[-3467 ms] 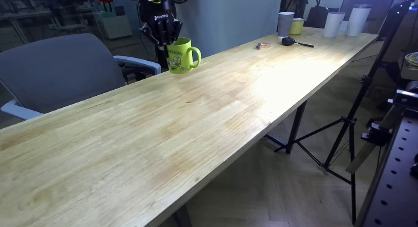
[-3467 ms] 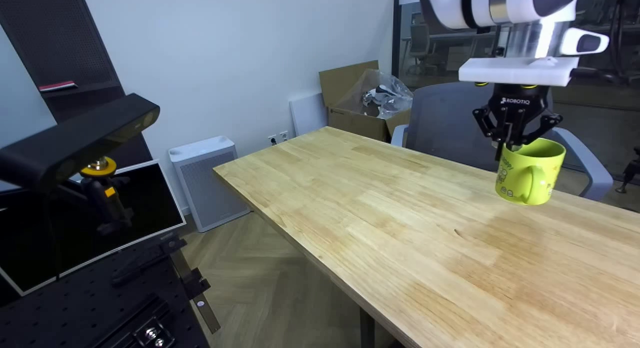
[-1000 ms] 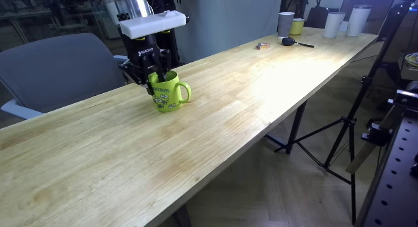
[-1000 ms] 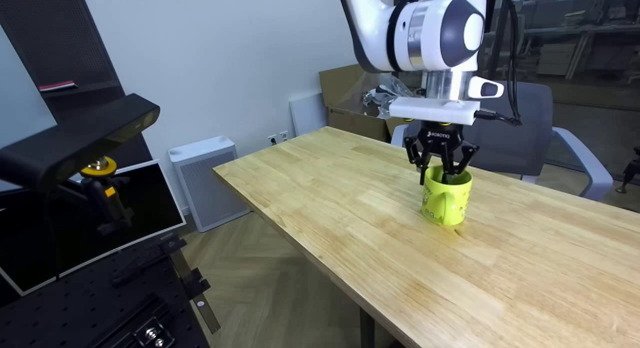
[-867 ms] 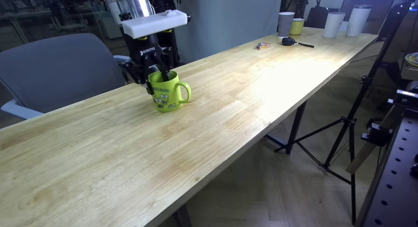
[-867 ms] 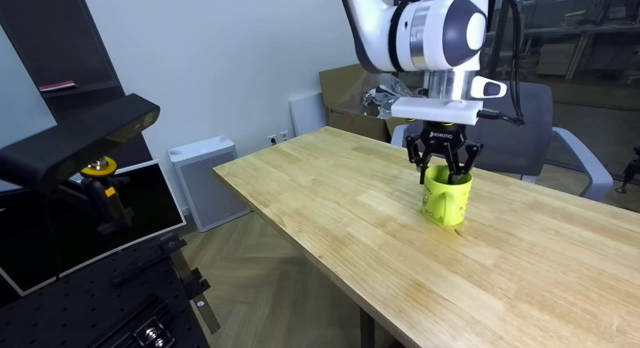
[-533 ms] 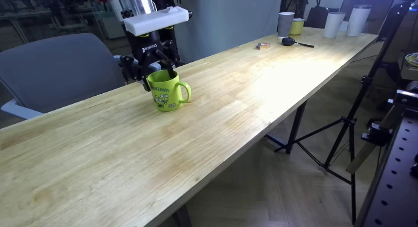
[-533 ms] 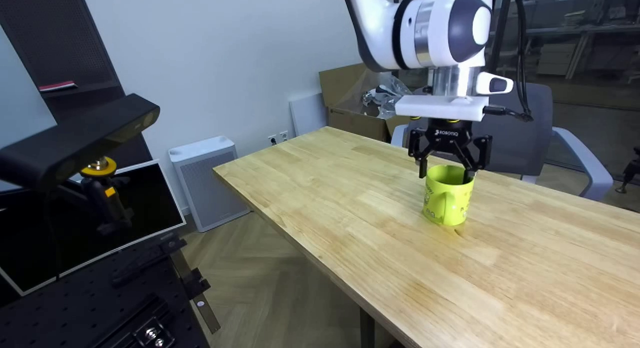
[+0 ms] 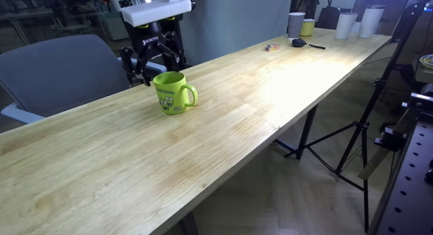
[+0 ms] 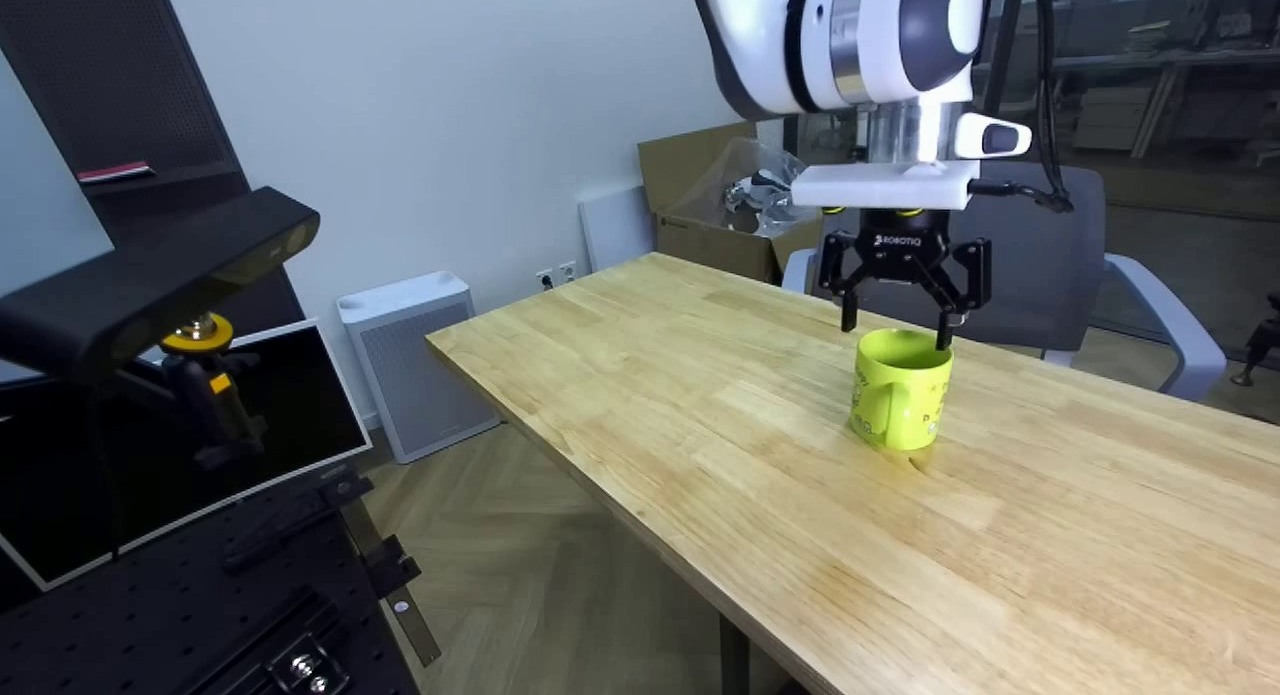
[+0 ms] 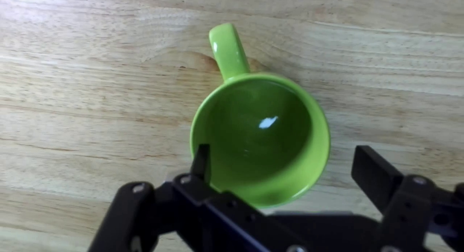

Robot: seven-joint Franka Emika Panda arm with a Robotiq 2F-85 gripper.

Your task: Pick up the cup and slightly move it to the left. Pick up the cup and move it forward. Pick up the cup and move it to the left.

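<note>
Claw [image 10: 896, 330], spread wide and unclenched, hangs just above the far side of the cup [image 10: 915, 400], a glossy lime-green cylinder with loop handle [image 11: 229, 50] and cartoon print [image 9: 167, 101], upright on the grained wooden table [image 10: 620, 395]; white tapered tumblers [image 9: 345, 26] stand at far right in an exterior view.

Both exterior views, set farther back, slant down over a shared wooden table [image 9: 203, 133] and lime-green cup [image 9: 171, 96], toward white cups [image 9: 345, 26] in an exterior view, a cardboard box [image 10: 712, 245] in an exterior view. The wrist view looks down, close, into the cup.
</note>
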